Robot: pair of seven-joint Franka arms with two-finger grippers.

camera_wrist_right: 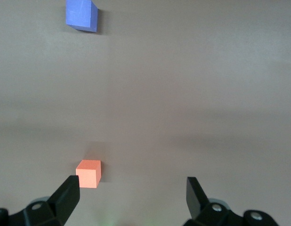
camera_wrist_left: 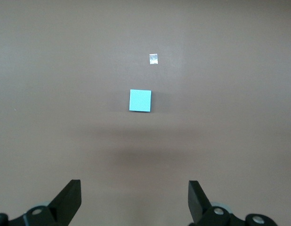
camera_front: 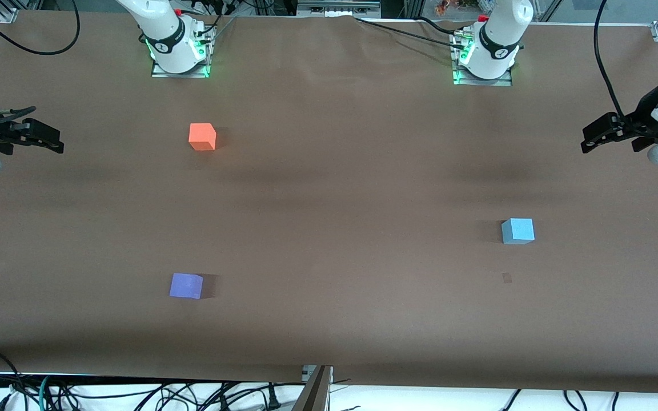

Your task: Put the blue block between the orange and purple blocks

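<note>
Nothing grasped yet; the step in hand looks like the approach to the blue block (camera_front: 517,231), which sits alone toward the left arm's end of the table (camera_front: 329,188), with a tiny pale scrap (camera_front: 506,278) just nearer the front camera. The orange block (camera_front: 202,137) and the purple block (camera_front: 186,285) both lie toward the right arm's end, orange farther from the front camera, purple nearer, well apart with bare table between them. The left gripper (camera_front: 592,140) hangs up in the air over its end of the table, fingers spread wide and empty; in the left wrist view the block (camera_wrist_left: 140,100) shows ahead of the spread fingers (camera_wrist_left: 70,200), roughly centred between them. The right gripper (camera_front: 49,141) hangs over the other end, also released and holding nothing, and waits; its wrist view shows the orange cube (camera_wrist_right: 88,173) close and the purple one (camera_wrist_right: 81,15) farther off. To do this well, the left arm should probably come down with the block centred between the fingers, pads square to two flat faces rather than corners, and low enough to grip mid-height so the cube does not tilt. The scrap is likely harmless but best avoided. The carry runs a long way across the table, so a firm grip matters. The drop spot is judged to be the middle of the orange-purple line, without nudging either cube.
</note>
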